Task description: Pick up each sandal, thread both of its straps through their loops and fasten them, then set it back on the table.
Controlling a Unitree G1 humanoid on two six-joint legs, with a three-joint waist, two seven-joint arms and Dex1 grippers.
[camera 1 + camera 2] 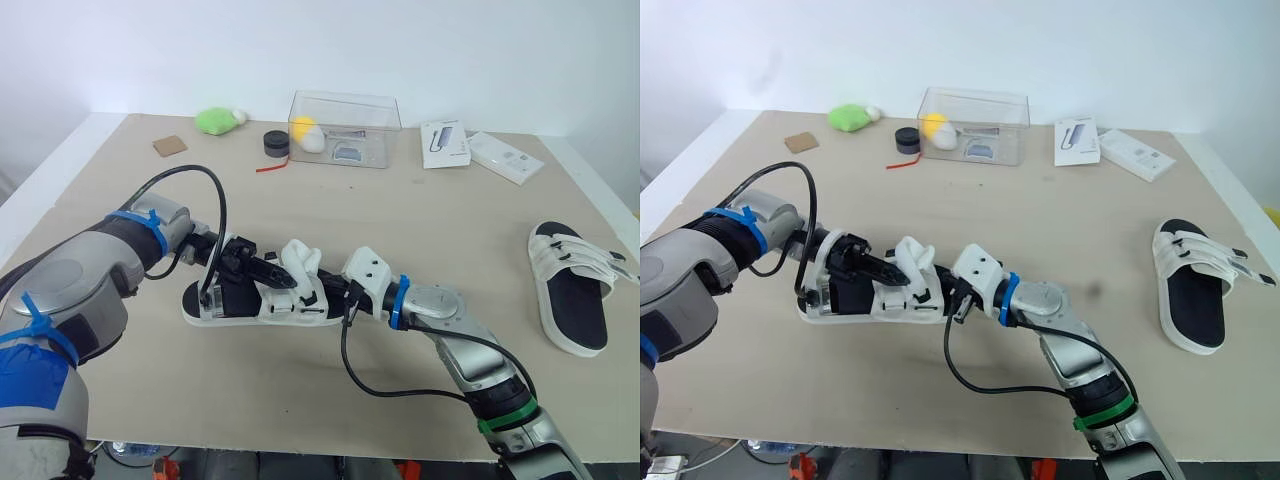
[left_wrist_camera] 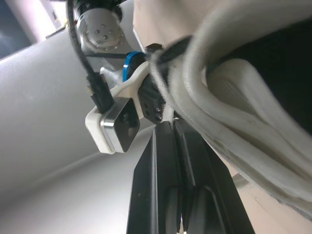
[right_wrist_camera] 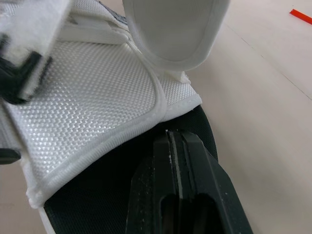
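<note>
A white sandal with a black footbed (image 1: 225,300) lies in the middle of the table, heel towards my left arm. My left gripper (image 1: 288,279) reaches over it from the left and is shut on one white strap (image 2: 219,92), which stands up in a loop above the footbed. My right gripper (image 1: 336,299) comes in from the right and is shut on the sandal's toe end, where the footbed edge (image 3: 195,122) meets the woven strap base (image 3: 87,97). A second sandal (image 1: 572,285) rests at the table's right edge with its straps lying across it.
At the back stand a clear plastic box (image 1: 345,128) holding small items, a green plush toy (image 1: 218,121), a black round object (image 1: 276,143), a cardboard piece (image 1: 169,145) and two white boxes (image 1: 445,143) (image 1: 506,157). Cables loop from both wrists.
</note>
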